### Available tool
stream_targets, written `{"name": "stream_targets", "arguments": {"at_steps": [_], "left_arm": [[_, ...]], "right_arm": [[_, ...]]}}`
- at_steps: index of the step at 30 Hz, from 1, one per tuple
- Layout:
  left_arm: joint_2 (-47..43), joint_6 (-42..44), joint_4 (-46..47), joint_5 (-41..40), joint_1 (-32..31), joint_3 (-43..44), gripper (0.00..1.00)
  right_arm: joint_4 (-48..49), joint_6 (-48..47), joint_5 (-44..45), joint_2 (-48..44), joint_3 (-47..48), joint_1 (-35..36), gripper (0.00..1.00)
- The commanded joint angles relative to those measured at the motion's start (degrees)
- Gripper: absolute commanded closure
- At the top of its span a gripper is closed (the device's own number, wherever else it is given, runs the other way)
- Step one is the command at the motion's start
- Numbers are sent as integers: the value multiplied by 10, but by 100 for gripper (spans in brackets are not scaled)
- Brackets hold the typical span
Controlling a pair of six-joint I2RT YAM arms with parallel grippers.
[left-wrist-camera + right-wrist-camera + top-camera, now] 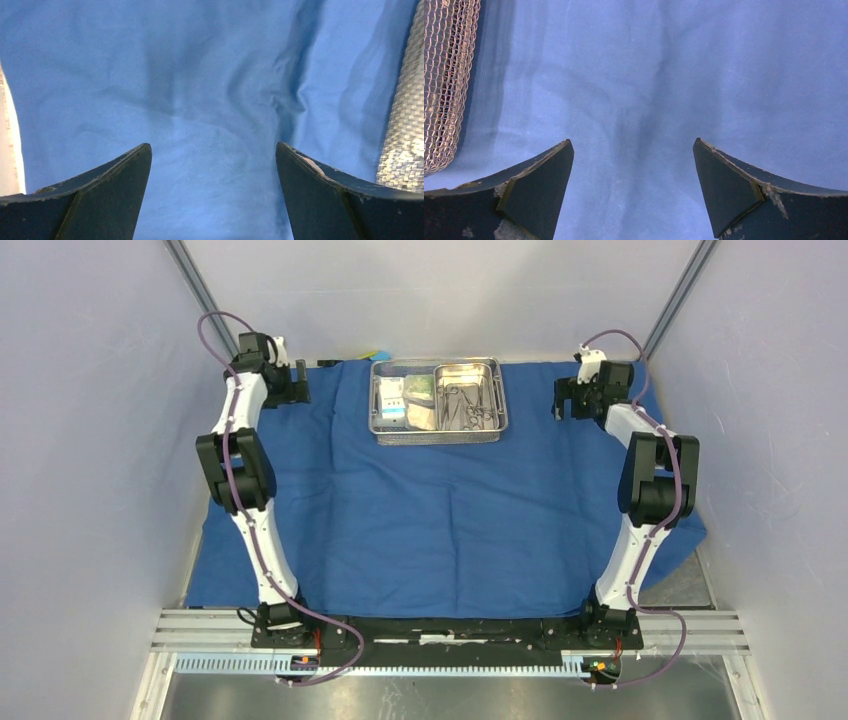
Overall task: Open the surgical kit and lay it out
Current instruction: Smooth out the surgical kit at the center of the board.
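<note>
- The table (690,583), grey metal, shows only as a bare strip at the near right, past the edge of the cloth.
- The blue cloth wrap (440,530) lies open and spread almost flat across the table, reaching from the arms' bases to the far edge. It has light creases, most of them running front to back.
- The wire-mesh tray (382,410) sits on the far middle of the cloth, between the two grippers and apart from both. Its woven wall shows at the right edge of the left wrist view and at the left edge of the right wrist view.
- The left gripper (213,145) hangs over the cloth's far left corner. Its fingers are spread wide with only rumpled blue fabric below the gap and nothing held.
- The right gripper (633,141) hangs over the far right of the cloth. Its fingers are equally wide apart above smooth fabric, and it too is empty.
- The steel pan (482,373) fills the right half of the tray.
- The packets (393,400) are packed into the tray's left half, just beside the pan. From above their exact number is hard to tell.
- The slim metal instruments (464,408) lie jumbled together inside the pan, too small to tell one from another.
</note>
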Motion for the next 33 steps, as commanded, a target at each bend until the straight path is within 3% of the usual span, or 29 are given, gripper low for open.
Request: {"name": "stream_targets", "arguments": {"at_steps": [1,12,16,27,33], "left_arm": [[-13,90,-12,-33,13,-24,0],[145,104,-62,-59,48,134,0],[184,122,-83,-107,50,170,0],[198,174,-109,-149,102,154,15],[193,192,-98,-146,125,114,17]], "right_arm": [[4,-21,8,-19,-7,3,2],[-13,-27,22,41,39,3,2],[-14,-33,22,38,32,3,2],[-15,-41,32,14,18,2,2],[-13,-50,43,6,5,2,2]]}}
